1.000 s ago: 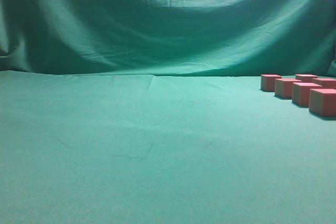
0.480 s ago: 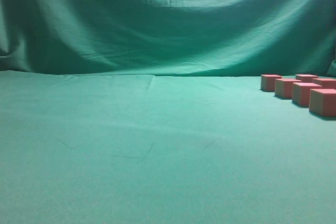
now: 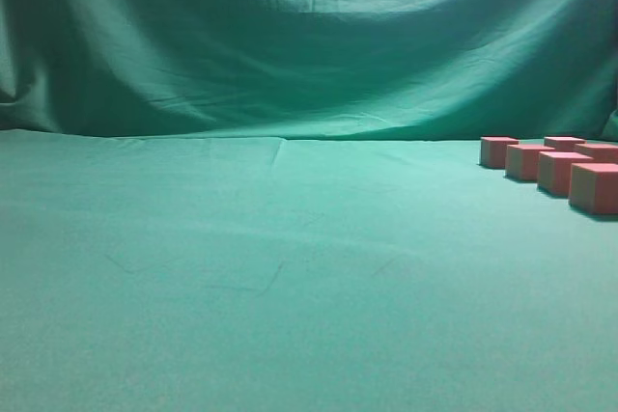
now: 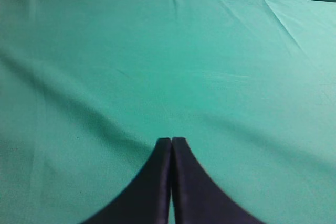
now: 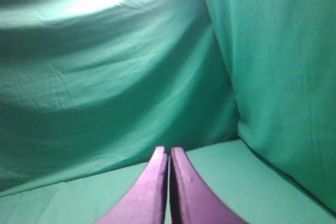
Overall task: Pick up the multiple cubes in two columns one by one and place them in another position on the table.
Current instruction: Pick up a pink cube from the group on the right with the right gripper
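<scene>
Table (image 3: 290, 267): wide flat surface under teal-green cloth, faintly creased; fills the lower part of the exterior view.
Backdrop (image 3: 309, 45): darker green cloth, draped and wrinkled, hanging behind the table's far edge.
Cubes (image 3: 556, 171): small pink-red blocks with sharp edges, some faces looking greyish tan; grouped at the far right of the table near the backdrop.
Cube layout: two short rows running away from the camera. The nearer-left row shows four, each a little apart from the next; the nearest one (image 3: 594, 188) sits against the right edge of the frame, the farthest one (image 3: 497, 151) is leftmost.
Second row: two cube tops (image 3: 564, 143) visible behind the first row; further cubes may lie past the frame edge, cannot tell.
Left gripper (image 4: 171, 141): dark fingers (image 4: 157, 171) pressed together tip to tip, nothing between them; it hangs over bare cloth, no cube in its view.
Right gripper (image 5: 168, 151): purplish fingers (image 5: 152, 187) pressed together, nothing between them; it faces the draped backdrop, with a strip of table below.
Arms: neither appears in the exterior view.
</scene>
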### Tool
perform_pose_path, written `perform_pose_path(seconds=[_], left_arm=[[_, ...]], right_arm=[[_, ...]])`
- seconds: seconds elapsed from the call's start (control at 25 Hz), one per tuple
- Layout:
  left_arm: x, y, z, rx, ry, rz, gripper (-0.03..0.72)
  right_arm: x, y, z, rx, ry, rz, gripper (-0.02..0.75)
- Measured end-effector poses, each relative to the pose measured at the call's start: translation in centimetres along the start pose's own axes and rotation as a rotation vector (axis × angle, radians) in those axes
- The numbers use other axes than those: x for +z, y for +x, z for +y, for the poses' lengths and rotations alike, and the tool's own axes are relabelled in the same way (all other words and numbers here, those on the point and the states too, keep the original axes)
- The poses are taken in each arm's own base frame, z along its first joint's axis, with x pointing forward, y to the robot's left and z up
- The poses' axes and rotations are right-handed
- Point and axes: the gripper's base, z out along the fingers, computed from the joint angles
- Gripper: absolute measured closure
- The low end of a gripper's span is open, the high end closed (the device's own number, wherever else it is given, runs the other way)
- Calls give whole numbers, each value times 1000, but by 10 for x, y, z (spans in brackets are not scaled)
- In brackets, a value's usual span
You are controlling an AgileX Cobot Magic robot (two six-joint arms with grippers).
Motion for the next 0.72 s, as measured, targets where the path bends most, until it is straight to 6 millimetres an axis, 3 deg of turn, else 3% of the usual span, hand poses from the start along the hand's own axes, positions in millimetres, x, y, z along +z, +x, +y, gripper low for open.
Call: perform_pose_path(seconds=[0.12, 0.28, 0.44, 0.72], left_arm=[[0, 0, 0, 0, 0, 0, 688], [0, 0, 0, 0, 0, 0, 688], [0, 0, 0, 0, 0, 0, 688], [0, 0, 0, 0, 0, 0, 688]], right_arm=[[4, -22, 8, -13, -17, 99, 738], [22, -30, 15, -14, -17, 347, 738], [41, -26, 18, -81, -37, 625, 738], [71, -21, 34, -219, -242, 1028, 738]])
